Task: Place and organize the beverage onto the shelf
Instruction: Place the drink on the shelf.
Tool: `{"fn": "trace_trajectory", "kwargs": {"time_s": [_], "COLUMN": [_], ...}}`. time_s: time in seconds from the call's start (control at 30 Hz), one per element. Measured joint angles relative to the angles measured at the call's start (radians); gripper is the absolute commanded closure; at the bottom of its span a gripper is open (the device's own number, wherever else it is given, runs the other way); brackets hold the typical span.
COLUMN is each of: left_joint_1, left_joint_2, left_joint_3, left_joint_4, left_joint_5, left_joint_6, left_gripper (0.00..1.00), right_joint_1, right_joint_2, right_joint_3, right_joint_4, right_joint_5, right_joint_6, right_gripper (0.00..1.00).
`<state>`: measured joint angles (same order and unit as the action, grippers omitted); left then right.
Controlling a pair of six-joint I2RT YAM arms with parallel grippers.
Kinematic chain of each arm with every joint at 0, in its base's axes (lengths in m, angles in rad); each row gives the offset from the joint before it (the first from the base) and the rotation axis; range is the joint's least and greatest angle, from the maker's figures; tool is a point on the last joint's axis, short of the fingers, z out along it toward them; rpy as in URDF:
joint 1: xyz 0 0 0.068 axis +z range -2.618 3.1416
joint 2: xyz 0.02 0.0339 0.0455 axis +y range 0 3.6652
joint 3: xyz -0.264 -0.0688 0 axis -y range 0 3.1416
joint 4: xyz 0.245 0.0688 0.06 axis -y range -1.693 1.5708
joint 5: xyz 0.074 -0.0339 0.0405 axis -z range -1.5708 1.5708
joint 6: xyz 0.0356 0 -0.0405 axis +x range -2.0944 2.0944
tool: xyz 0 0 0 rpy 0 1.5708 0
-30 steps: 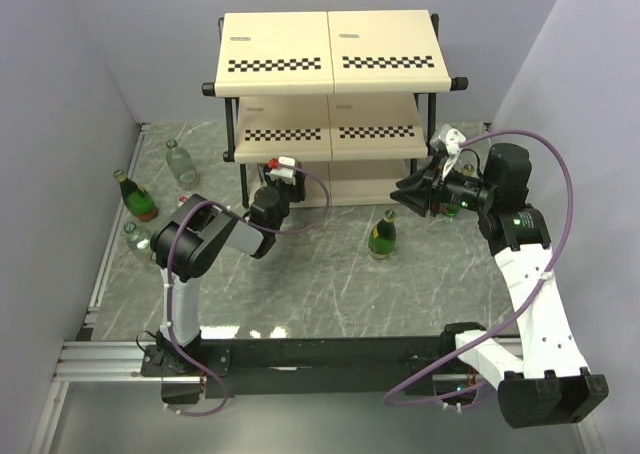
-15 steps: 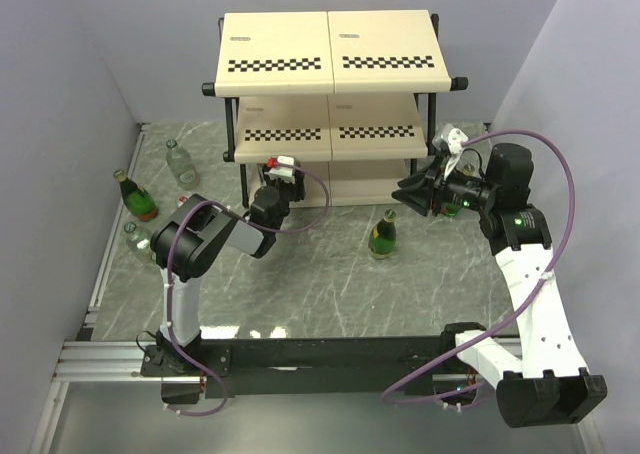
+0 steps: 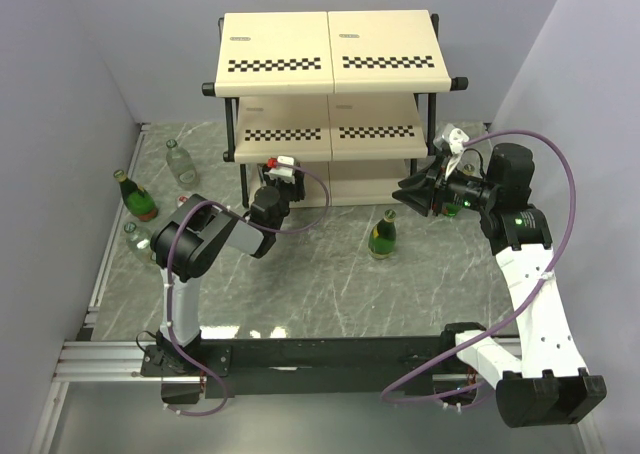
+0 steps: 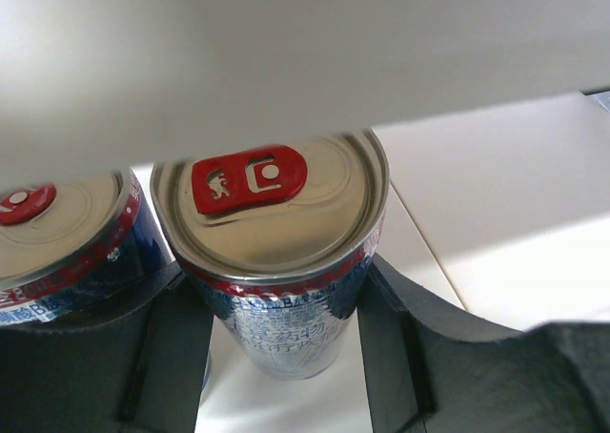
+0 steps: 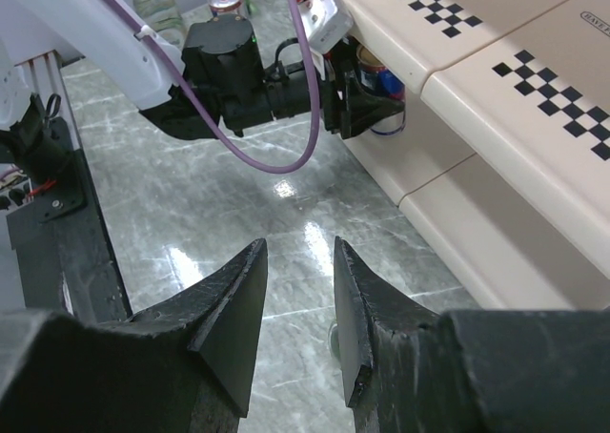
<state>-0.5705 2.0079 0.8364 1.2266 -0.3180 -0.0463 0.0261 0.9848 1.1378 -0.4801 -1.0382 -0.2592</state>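
nothing has visibly moved over the last second; both arms sit in the same pose. the left gripper [image 4: 284, 357] reaches under the middle board of the shelf [image 3: 330, 44]. its two matte black fingers are pressed to the sides of one can [image 4: 272, 214], which stands upright on the lowest board. a second can [image 4: 48, 247] stands just beside it. both are shiny metal cylinders with blue printed walls, a red rim band and a red pull tab. the right gripper [image 5: 297, 252] hangs near the shelf's right end, its wedge-shaped fingers slightly apart with nothing between them. five glass bottles stand on the marbled grey table [image 3: 300, 284]: the centre green bottle [image 3: 382, 236], the left green bottle [image 3: 133, 196], the rear clear bottle [image 3: 178, 159], the near clear bottle [image 3: 135, 236] and a green bottle behind the right gripper. the shelf has three cream tiers of smooth boards on a black tube frame.
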Motion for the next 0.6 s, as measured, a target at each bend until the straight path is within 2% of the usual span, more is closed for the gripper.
{"fn": "trace_trajectory", "kwargs": {"time_s": [0.07,0.13,0.43,0.6], "left_joint_1": [0.0,0.0,0.0,0.0], "left_joint_2": [0.0,0.0,0.0,0.0], "left_joint_3": [0.0,0.0,0.0,0.007], "left_joint_4": [-0.002,-0.005,-0.024,-0.003], "left_joint_5": [-0.002,-0.003,-0.007,-0.013], "left_joint_6": [0.0,0.0,-0.002,-0.003], "left_gripper": [0.45,0.4,0.37,0.3], "right_joint_1": [-0.001,-0.001,-0.006,-0.009], "right_joint_2": [0.0,0.0,0.0,0.0], "right_joint_3": [0.0,0.0,0.0,-0.001], "right_joint_4": [0.0,0.0,0.0,0.001], "right_joint_5": [0.0,0.0,-0.003,-0.003], "right_joint_6": [0.0,0.0,0.0,0.0], "right_gripper": [0.59,0.59,0.59,0.59]}}
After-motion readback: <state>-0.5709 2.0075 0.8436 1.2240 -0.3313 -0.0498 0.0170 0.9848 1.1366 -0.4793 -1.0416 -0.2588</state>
